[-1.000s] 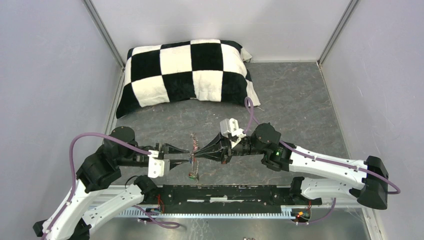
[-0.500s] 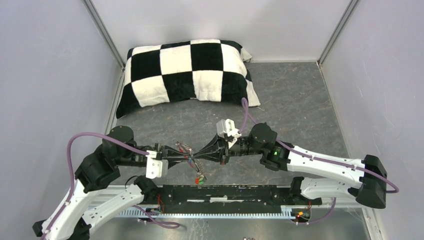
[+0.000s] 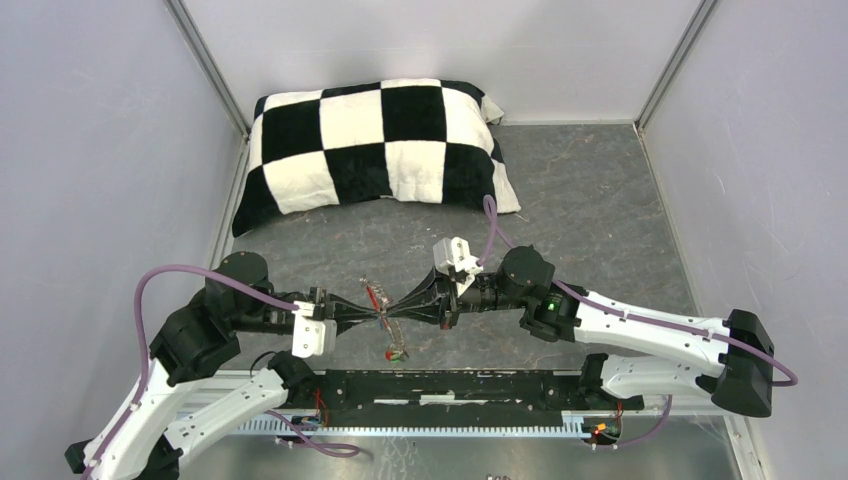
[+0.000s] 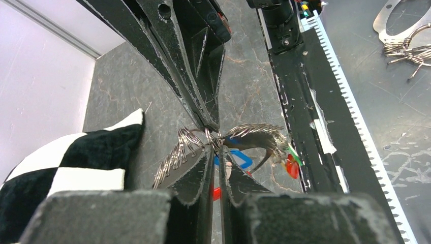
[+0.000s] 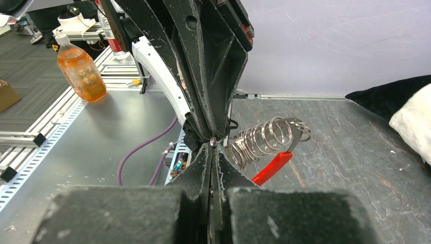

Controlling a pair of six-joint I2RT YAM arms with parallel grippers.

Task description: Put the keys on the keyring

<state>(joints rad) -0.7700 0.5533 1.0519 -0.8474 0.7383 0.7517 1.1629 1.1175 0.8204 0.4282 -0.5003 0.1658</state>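
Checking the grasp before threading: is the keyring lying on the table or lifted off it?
Lifted: the keyring is pinched between the meeting tips of the left gripper and right gripper, a red key dangling beneath.

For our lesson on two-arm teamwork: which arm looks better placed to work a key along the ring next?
Probably left. The left gripper and right gripper both pinch the keyring tip to tip, but the blue key tag lies by the left's fingertips; the right can hold.

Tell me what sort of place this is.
Probably a robotics lab test cell: white panel walls around a grey table, a slotted aluminium rail at its near edge, and two bolted arms gripping a keyring.
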